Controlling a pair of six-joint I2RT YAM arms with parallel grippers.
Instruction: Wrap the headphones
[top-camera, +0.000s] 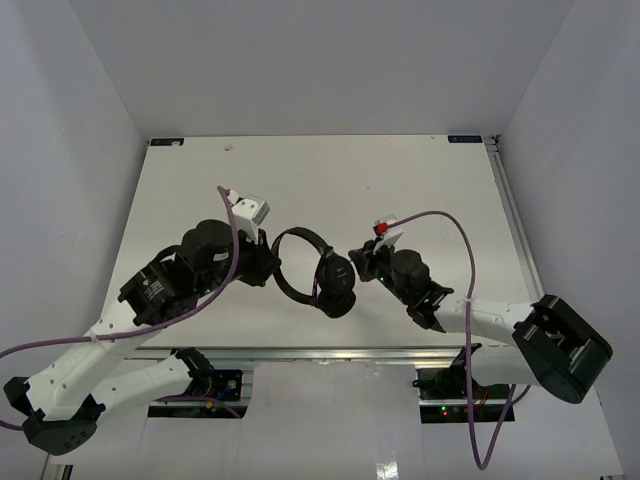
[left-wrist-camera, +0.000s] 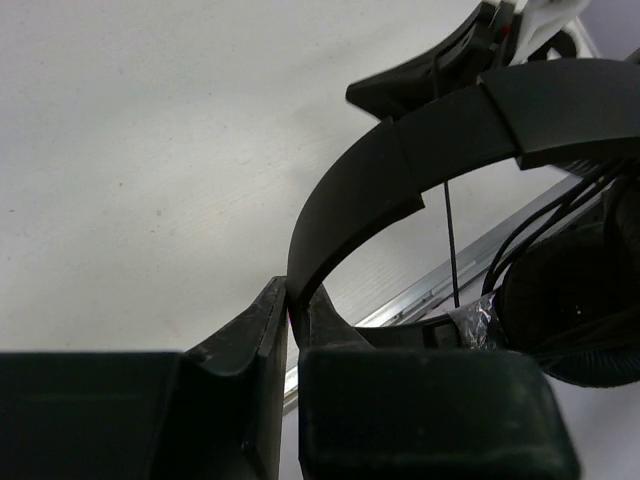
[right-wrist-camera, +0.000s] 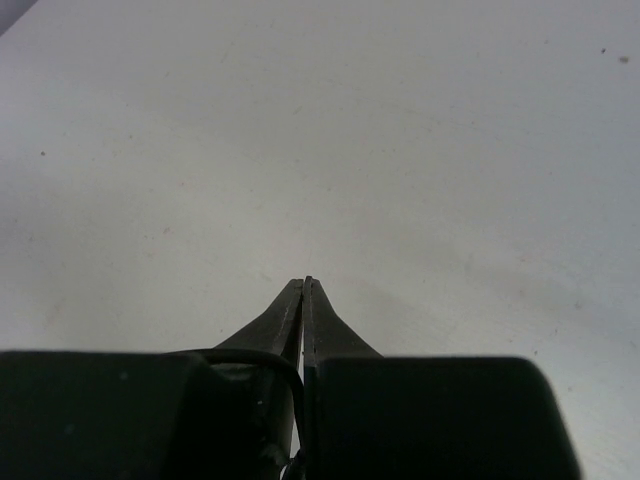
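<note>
Your left gripper (left-wrist-camera: 292, 300) is clamped on the headphones (top-camera: 337, 285), jaws pinched tight across the thin headband (left-wrist-camera: 400, 150) at its nearest point. From that pinch the band arches up and away to the gripper's right. The earcups (left-wrist-camera: 570, 300) sit at the far end of the arc, low on that same right side.

Your right gripper (right-wrist-camera: 304, 285) is closed to a sliver, tips together over bare table (right-wrist-camera: 420, 150). Look down at the root of its fingers: a thin dark line loops over one finger and drops into the gap. From the left wrist, the cord (left-wrist-camera: 449, 240) runs straight and taut from beside the cups up toward those right-hand fingers. So I read it as pinching the cord, though the contact itself is hidden.

Here's what matters. From above, the headphones lie directly between your two grippers, with their long axis running from one to the other. The cups are just beside the right gripper's tips and well apart from the left pinch. Several strands lie bunched by the cups, so some winding looks done.

The right arm is nearer the cups and holds the free line, so it should do the circling. The left one only has to anchor. That taut stretch is short, so there's little slack for a wide orbit.
</note>
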